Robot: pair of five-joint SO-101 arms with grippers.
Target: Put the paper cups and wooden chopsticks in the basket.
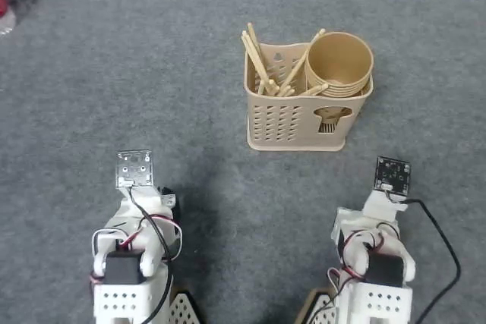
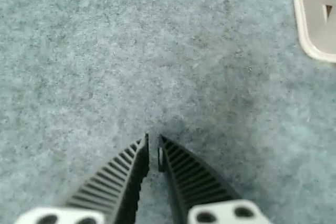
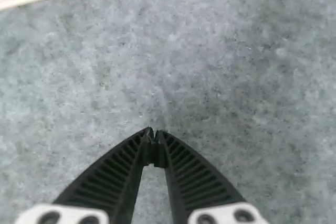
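Currently, the left gripper (image 2: 153,142) is seen closed to a sliver, empty. The right gripper (image 3: 153,132) is closed tip to tip, empty.

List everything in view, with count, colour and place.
basket: one, beige, perforated, upright at the far middle of the table, ahead of both arms.
paper cups: a nested stack, exact count unclear, tan, in the basket's right compartment.
chopsticks: several, pale wood, leaning in the basket's left compartment.
table cover: one, grey, carpet-like, across the whole table.
blurred object: one, red and clear, at the far left corner; too blurred to identify.
left arm: one, white and black, near edge.
right arm: one, white and black, near edge.
left end effector: black, shut, over bare cover.
right end effector: black, shut, over bare cover.
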